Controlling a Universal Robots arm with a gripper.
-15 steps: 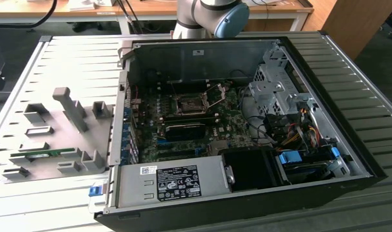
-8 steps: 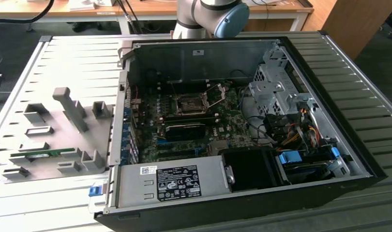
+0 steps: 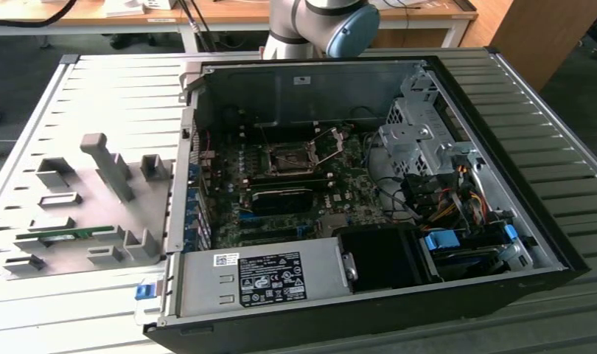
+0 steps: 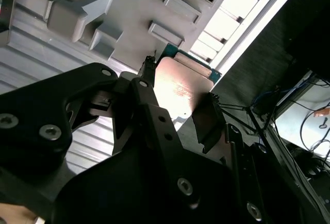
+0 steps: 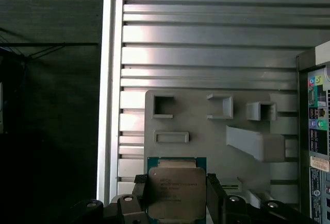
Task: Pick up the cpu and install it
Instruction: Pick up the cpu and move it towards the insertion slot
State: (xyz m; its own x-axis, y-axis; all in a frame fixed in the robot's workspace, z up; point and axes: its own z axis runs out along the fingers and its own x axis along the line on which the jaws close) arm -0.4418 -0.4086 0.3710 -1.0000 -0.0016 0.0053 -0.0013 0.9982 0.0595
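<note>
pincer (image 5: 177,185): closed on two opposite edges of the cpu (image 5: 176,195), so its metal top is not touched.
cpu: between the fingers, apparently clear of the grey holder tray (image 5: 206,141) beyond it.

An open computer case (image 3: 309,81) lies on the ribbed metal tabletop (image 3: 112,88), its motherboard (image 3: 278,221) exposed. The black-framed socket (image 3: 290,159) sits uncovered with its metal lever (image 3: 330,144) raised. Beside the case, toward the tabletop's edge on the exterior view's left, a grey fixture plate (image 3: 92,217) carries a green memory stick (image 3: 65,235). The robot arm (image 3: 318,26) rises at the far edge.
</note>
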